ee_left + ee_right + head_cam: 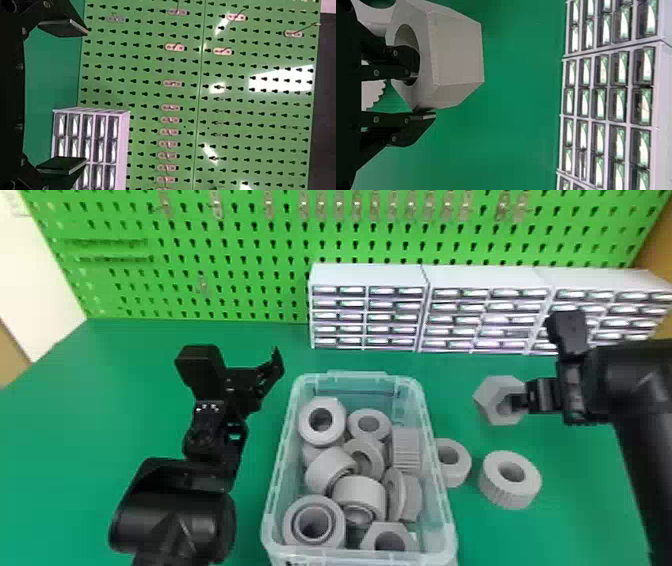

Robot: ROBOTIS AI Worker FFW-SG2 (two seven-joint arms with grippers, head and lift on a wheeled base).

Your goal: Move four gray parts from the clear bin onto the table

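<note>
In the head view my left gripper [260, 382] stands above the table, left of the clear bin [439, 490]; in the left wrist view the left gripper [73, 97] is wide open and holds nothing. Over the table's right side, my right gripper [517, 402] is shut on a gray hex nut [487, 400]. From the right wrist view, the right gripper [421, 95] has one finger inside the hole of the hex nut [457, 55] and the other against its outside. Several gray parts [359, 495] fill the bin. A gray ring [456, 475] and a ribbed gray part [512, 492] sit right of it.
White drawer cabinets [367, 275] line the back of the green table [240, 335], before a green pegboard [200, 220]. The ring stands close against the bin's right wall, with the ribbed part beside it.
</note>
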